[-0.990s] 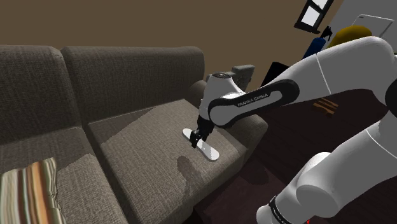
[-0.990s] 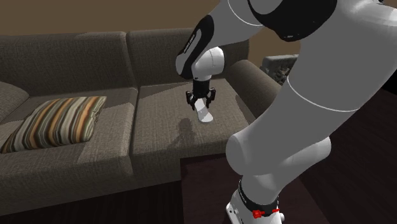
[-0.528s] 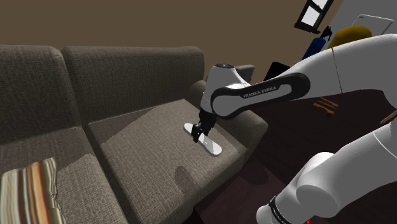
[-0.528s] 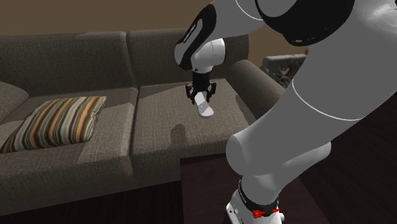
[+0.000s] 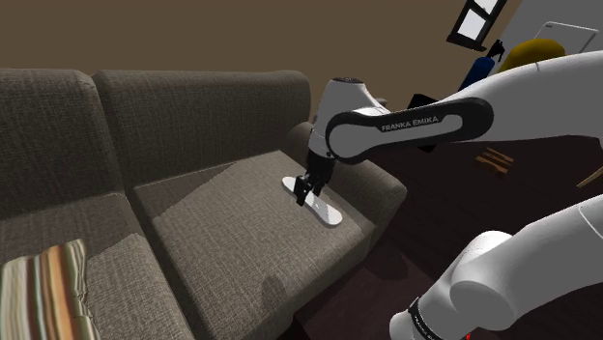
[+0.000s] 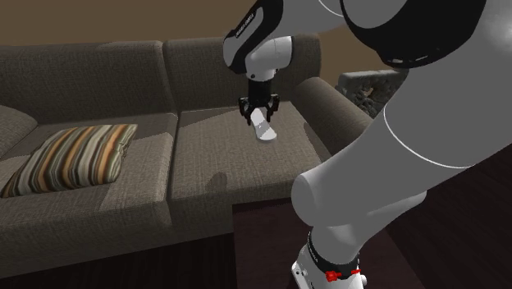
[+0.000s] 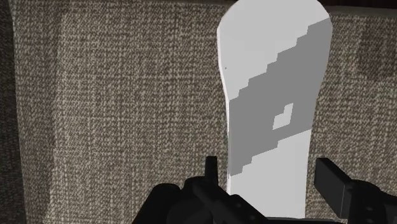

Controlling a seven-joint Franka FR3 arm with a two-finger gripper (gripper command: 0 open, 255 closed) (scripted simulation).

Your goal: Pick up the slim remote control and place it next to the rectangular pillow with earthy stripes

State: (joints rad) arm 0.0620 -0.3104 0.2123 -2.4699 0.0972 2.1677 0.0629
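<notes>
Since a second ago the arm has climbed. The gripper (image 5: 307,190) now carries the remote (image 5: 327,212) higher above the seat, and its shadow (image 5: 273,287) has slid further toward the front edge of the cushion.

In the wrist view my gripper (image 7: 270,172) is clenched on the remote (image 7: 273,83), with one black finger (image 7: 212,167) pressed to each long side near the end closest to the camera. That view also gives me the remote's face, white with a stepped grey band across it, and the woven sofa (image 7: 127,95) fabric beneath.

From the second exterior view I can see what the wrist cannot. The gripper (image 6: 260,109) hangs from the wrist pointing down, the remote (image 6: 264,131) hangs clear of the cushion, and a faint shadow (image 6: 217,179) lies lower on the seat. The remote is over the seat cushion beside the armrest at that view's right.

The striped pillow (image 6: 74,156) lies on the neighbouring cushion of the sofa (image 6: 213,156), well apart from the remote. The shoulder view catches just a corner of that pillow (image 5: 43,290) at its lower left, with the sofa (image 5: 193,116) back running behind.
</notes>
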